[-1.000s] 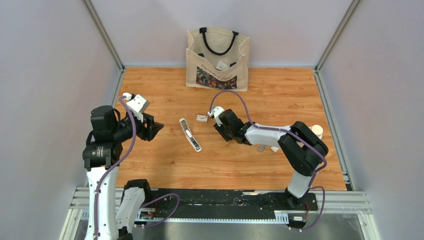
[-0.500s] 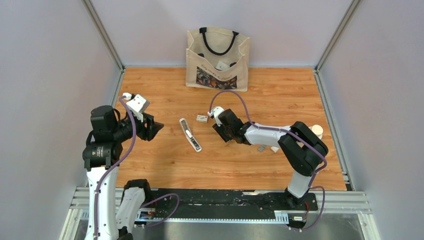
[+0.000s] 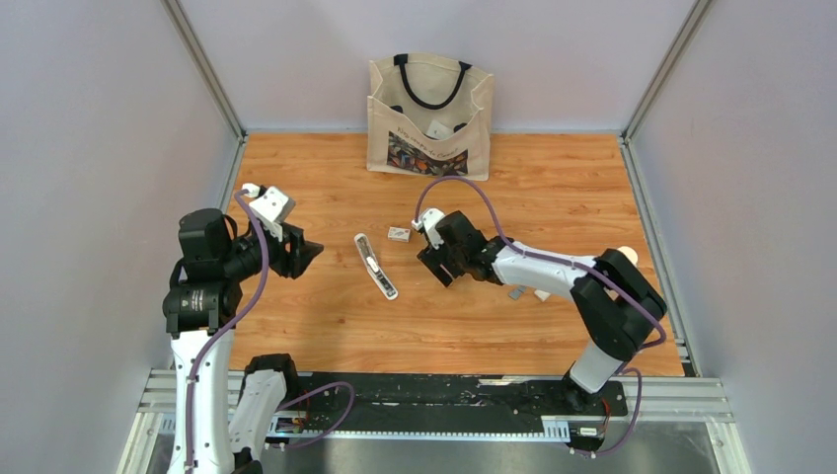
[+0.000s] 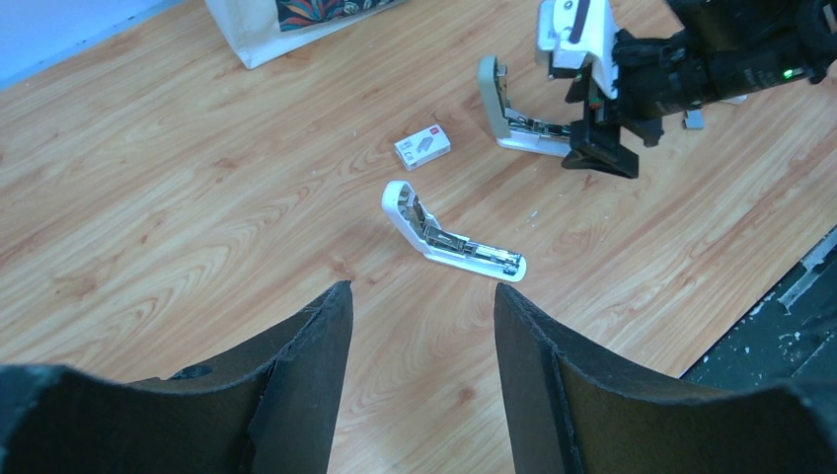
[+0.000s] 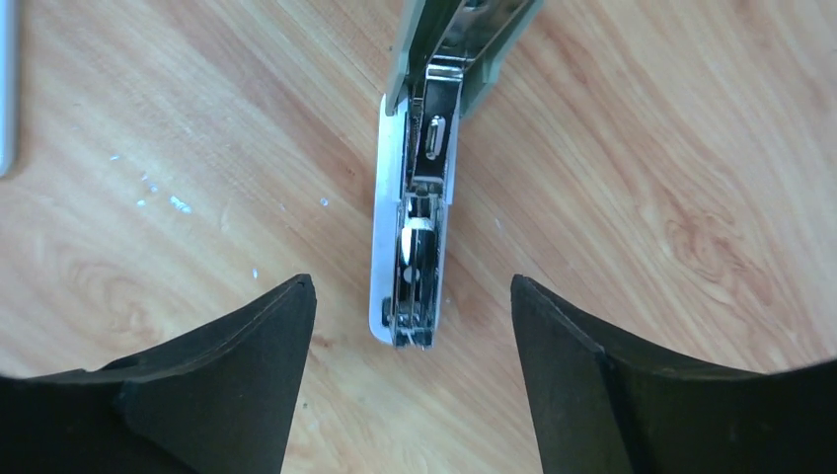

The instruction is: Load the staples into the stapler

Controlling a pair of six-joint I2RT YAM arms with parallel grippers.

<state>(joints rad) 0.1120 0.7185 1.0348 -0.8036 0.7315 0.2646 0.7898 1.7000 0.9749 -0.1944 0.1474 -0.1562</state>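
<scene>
A grey-green stapler (image 5: 419, 178) lies opened on the wood, its metal magazine facing up. My right gripper (image 5: 407, 296) is open, and the stapler's front end lies between the fingertips untouched. From the left wrist view the same stapler (image 4: 513, 123) sits beside the right gripper (image 4: 597, 153). A white stapler (image 3: 376, 266), also opened, lies mid-table. A tiny grey piece (image 3: 514, 292) under the right arm looks like the staples. My left gripper (image 4: 419, 301) hovers open and empty at the left (image 3: 311, 254), short of the white stapler (image 4: 449, 237).
A canvas tote bag (image 3: 430, 117) stands at the back wall. A small white box (image 3: 399, 234) lies between the two staplers. A small white piece (image 3: 542, 294) and a cream round object (image 3: 626, 259) sit by the right arm. Grey walls close in both sides.
My right gripper has opened wide and shifted slightly; its elbow swung to the right. The left arm has not moved.
</scene>
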